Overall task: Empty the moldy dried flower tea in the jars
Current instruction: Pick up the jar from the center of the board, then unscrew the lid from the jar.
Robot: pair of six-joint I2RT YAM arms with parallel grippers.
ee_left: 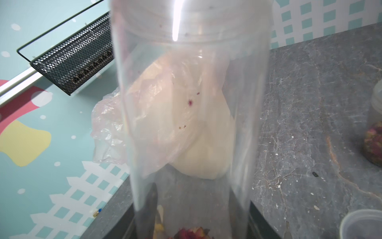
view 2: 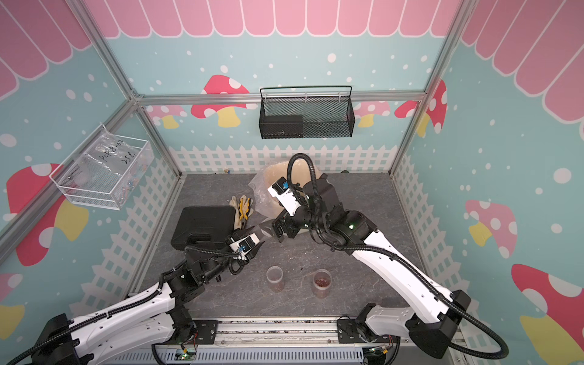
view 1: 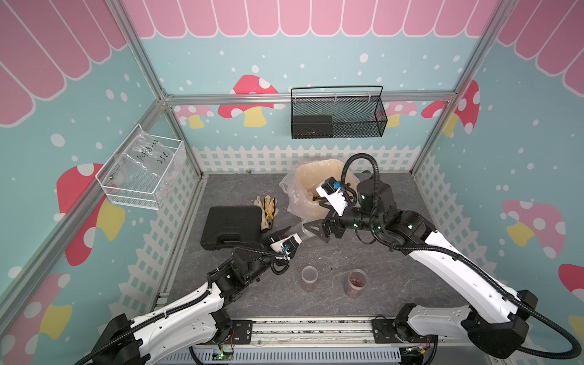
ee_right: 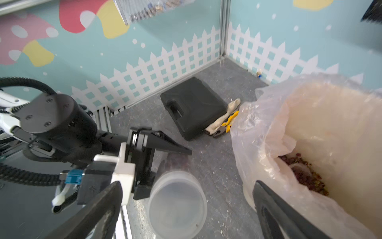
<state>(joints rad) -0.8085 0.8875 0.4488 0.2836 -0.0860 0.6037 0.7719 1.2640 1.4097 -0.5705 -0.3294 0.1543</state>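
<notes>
— What is the left claw [ee_right: 165,169] doing?
— It is pinching a clear jar [ee_right: 177,198] lying sideways, lid on, with dried buds [ee_left: 192,233] sitting at the claw end.
— And the right claw [view 1: 317,214]?
— It is hanging spread wide just off that lid, beside the cream bin [ee_right: 330,124] holding a heap of buds [ee_right: 306,175].
— Others?
— A narrower jar [view 1: 309,278] and a wider jar [view 1: 357,282] are standing apart from both claws, each holding buds.

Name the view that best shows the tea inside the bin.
Right wrist: it looks into the bin onto the tea. Top views: the right arm hides most; left wrist shows only the bin's outside.
</notes>
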